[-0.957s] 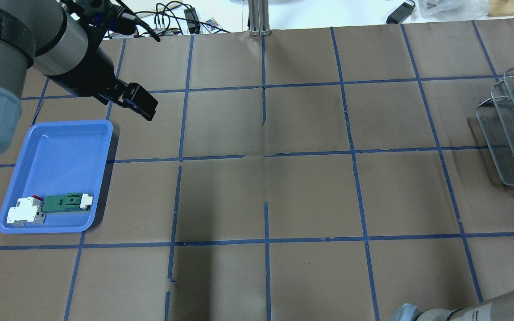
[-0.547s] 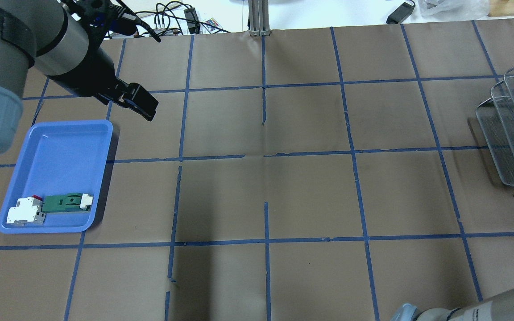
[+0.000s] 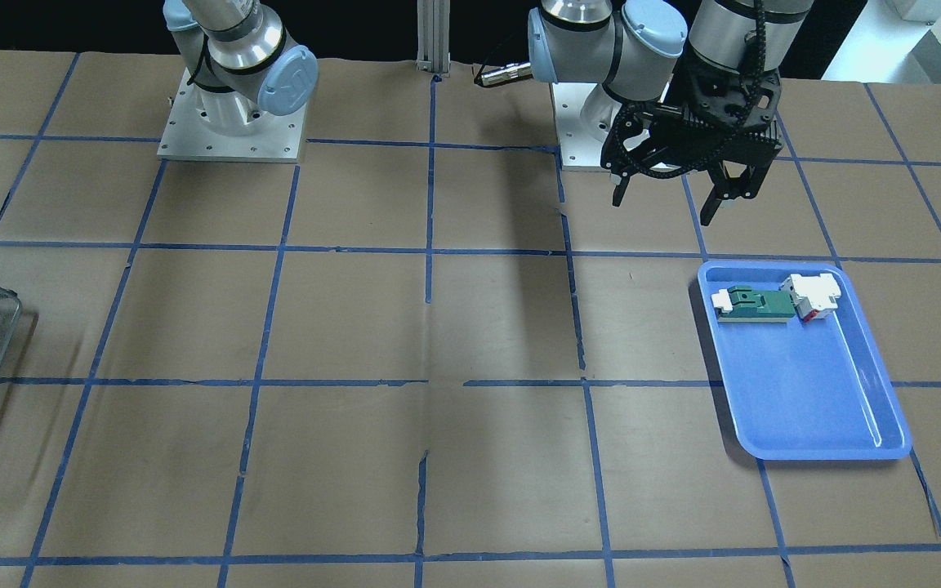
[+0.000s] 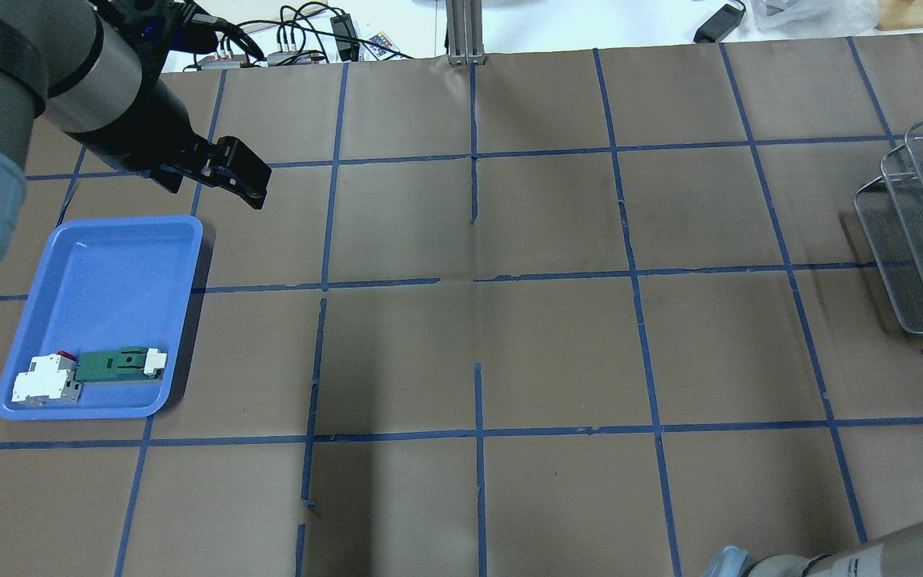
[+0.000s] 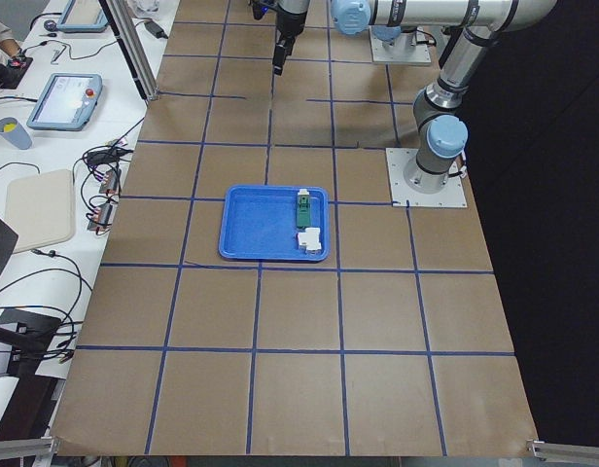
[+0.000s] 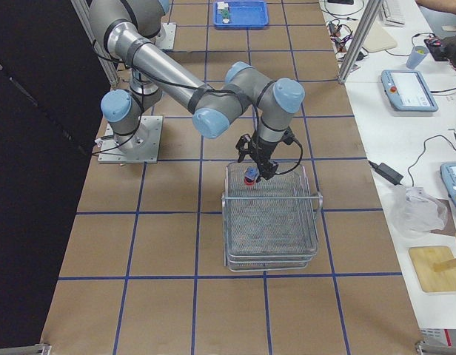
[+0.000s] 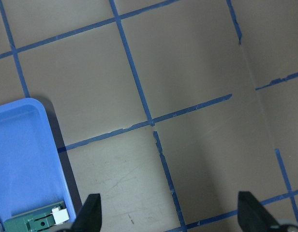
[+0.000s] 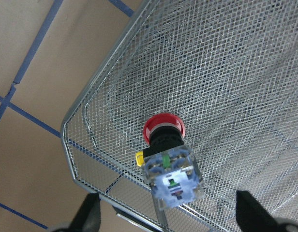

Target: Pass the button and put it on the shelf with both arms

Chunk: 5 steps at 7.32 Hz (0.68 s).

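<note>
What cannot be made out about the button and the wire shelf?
Silvery metal wire shelf: cut off by the right edge of the overhead view and the left edge of the front-facing view.
Small red-headed push button: unseen in both those views; the right wrist view does not show whether it touches the mesh.

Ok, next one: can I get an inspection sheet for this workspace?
Surface: brown paper table with blue tape grid.
Job's things: red-headed push button sits on the mesh of the silvery wire shelf.
Clutter: blue plastic tray holds green-and-white flat part and white-and-red block, side by side.
Grippers: left gripper jaws open, empty, above table beside the tray; right gripper jaws open, either side of the button, not touching.
Cables: black cable tangle beyond the table's far edge.
Surroundings: tablet pendants on white bench.
</note>
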Each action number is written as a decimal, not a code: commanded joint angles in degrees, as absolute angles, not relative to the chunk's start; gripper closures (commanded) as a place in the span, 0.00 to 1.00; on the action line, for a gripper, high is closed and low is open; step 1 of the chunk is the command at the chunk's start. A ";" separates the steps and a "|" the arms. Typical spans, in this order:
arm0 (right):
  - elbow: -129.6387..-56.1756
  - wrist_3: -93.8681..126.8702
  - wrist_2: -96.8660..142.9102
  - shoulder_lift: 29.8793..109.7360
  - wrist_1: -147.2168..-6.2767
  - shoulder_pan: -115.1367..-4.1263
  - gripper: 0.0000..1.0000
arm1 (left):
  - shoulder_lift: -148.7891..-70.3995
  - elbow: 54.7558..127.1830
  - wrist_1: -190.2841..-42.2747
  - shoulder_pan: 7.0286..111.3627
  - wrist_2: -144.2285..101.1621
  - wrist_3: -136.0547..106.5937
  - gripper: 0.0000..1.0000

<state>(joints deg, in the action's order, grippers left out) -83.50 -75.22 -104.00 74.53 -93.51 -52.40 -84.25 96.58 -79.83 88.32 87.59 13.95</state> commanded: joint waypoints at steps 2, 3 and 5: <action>-84.11 -56.70 -94.97 84.08 -82.58 -58.68 0.00 | -84.46 96.77 -80.51 87.63 89.28 1.12 0.00; -84.20 -46.16 -91.35 86.11 -79.48 -61.76 0.00 | -84.46 96.77 -81.20 87.37 90.51 -0.68 0.00; -87.43 -19.37 -89.21 91.73 -77.70 -73.06 0.00 | -84.46 96.68 -81.30 87.28 90.53 -1.32 0.00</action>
